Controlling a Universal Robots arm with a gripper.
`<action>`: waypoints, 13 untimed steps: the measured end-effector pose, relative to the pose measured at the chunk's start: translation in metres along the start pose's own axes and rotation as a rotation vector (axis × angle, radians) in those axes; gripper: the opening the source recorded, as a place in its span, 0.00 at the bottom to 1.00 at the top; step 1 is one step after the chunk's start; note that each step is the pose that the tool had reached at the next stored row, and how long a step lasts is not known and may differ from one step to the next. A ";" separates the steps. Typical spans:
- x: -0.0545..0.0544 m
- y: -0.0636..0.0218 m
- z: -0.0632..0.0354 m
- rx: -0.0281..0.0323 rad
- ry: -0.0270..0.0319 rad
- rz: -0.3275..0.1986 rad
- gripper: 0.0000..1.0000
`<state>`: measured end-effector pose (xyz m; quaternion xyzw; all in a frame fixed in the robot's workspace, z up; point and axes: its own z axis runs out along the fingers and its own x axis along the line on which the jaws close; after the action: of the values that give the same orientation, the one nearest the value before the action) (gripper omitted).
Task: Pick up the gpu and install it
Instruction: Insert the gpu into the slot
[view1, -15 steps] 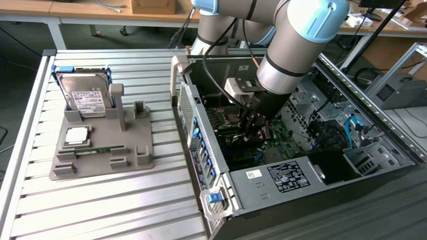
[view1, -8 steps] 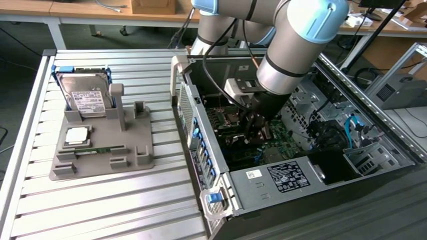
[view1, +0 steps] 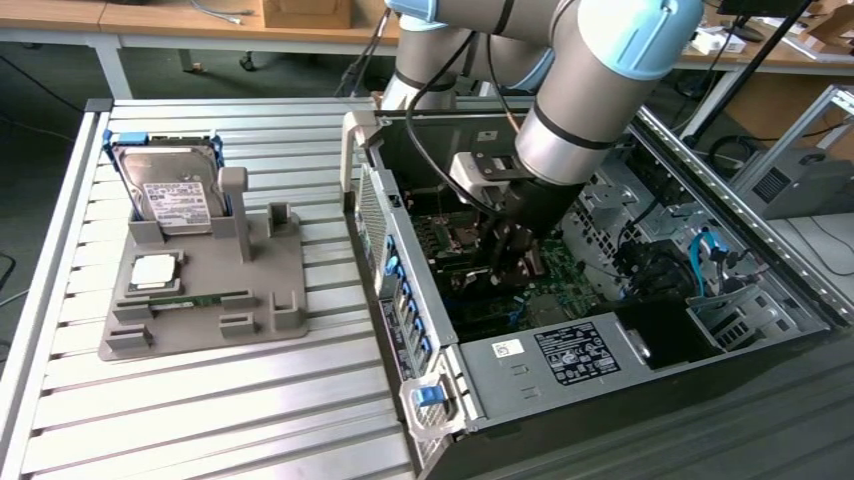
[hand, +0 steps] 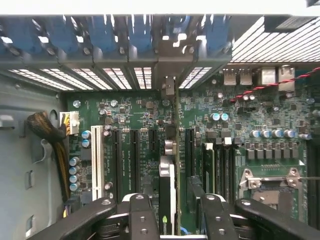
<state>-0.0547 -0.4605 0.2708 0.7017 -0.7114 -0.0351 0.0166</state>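
Note:
My gripper (view1: 514, 262) (hand: 175, 212) is down inside the open computer case (view1: 534, 375), just above the green motherboard (hand: 240, 115). It is part open around the gpu (hand: 169, 187), a thin dark card seen edge-on between the black fingers (hand: 142, 217). The card stands upright among the black expansion slots (hand: 135, 155), and its far end reaches the metal bracket (hand: 169, 75) at the case's rear slot openings. In the exterior view a tan-brown sliver of the gpu (view1: 531, 262) shows beside the fingers. I cannot tell whether its lower edge sits in a slot.
A grey fixture (view1: 200, 300) on the slatted table at the exterior view's left holds a silver hard drive (view1: 167, 195), a square chip (view1: 154, 270) and a green memory stick (view1: 200, 298). A white slot (hand: 97, 160) and a cable bundle (hand: 50, 135) lie beside the card.

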 end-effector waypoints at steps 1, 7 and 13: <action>-0.001 0.0003 -0.0037 0.0001 0.0001 0.000 0.40; -0.012 0.0013 -0.0150 0.0002 0.0001 0.000 0.26; -0.024 -0.0002 -0.0180 -0.0006 0.0008 -0.011 0.11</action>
<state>-0.0529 -0.4367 0.2893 0.7055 -0.7077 -0.0352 0.0169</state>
